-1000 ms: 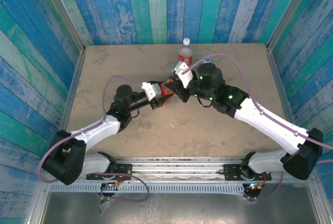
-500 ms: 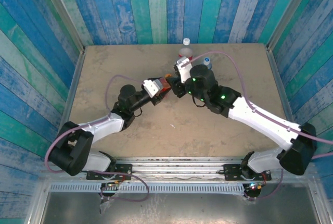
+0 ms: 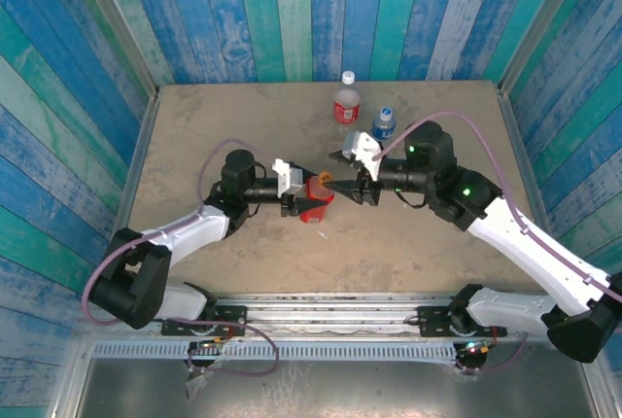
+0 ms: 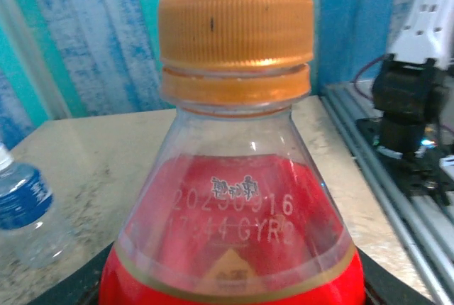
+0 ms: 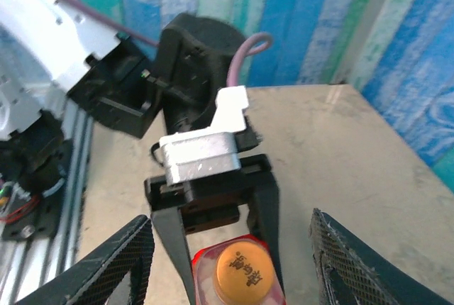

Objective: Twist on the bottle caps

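Red bottle (image 3: 313,204) is held mid-table, clamped low by left gripper (image 3: 302,194), w/ orange cap (image 4: 235,32) seated on its neck. Right gripper (image 3: 342,173) is spread apart beside cap. Bottle is judged light, thin-walled, squashable; cap's ribbed rim is best pinched.

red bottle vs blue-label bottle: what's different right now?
The red bottle is clamped in the left gripper; the blue-label bottle stands free on the table, farther back. The red bottle is red with an orange cap; the blue-label bottle is clear. Both have caps on.
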### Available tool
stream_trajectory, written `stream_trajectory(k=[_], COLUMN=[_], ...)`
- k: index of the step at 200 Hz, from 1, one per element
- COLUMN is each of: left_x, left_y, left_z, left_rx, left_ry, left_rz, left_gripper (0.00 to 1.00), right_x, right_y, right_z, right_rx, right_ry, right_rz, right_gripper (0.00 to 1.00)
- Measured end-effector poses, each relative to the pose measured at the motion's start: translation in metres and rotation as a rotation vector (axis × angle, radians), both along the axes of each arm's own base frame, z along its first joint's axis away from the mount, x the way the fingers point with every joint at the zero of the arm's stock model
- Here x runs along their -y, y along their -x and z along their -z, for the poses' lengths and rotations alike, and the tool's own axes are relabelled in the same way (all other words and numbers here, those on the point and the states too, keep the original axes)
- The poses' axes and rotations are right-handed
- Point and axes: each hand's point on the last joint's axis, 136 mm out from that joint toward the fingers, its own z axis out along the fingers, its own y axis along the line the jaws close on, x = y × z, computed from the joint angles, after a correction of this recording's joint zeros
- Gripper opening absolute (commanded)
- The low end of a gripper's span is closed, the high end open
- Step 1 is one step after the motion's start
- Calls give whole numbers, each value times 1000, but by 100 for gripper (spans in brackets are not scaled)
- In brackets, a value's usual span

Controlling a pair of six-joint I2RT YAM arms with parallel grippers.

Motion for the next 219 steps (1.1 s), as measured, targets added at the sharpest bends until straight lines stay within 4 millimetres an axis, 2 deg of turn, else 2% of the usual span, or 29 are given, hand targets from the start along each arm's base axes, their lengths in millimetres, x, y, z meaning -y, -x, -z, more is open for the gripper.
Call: stream_trajectory(k=[27,85,118,146,165,174,197,219], left_x=[-2,-4,-4,-3,-4,-6,-9,-9], left_y=[12,20,19,10,-6,-19,-47,-68], left_z=[-6,-15,-15,-16,-18,-18,-21,-22], left_rx=[9,29,21,34,51,52,78,118], left_ry=[6,18,17,24,37,37,44,46], left_rz=[48,74,69,9,-101,-173,-353,-504], left_gripper=[56,56,55,53,52,51,50,49], right_x=[-8,-21,-22,-22,-23,-22,-21,-18], right_y=[4,3,3,-1,-17,-30,-59,-77], right_z=[14,35,37,35,34,35,33,32], right_rx=[-38,-109,-120,-114,-123,-138,-169,-180], right_ry=[37,91,106,100,83,70,16,-30], right_rz=[-66,-137,-149,-130,-32,55,312,565], right_gripper=[53,40,24,11,8,1,1,1])
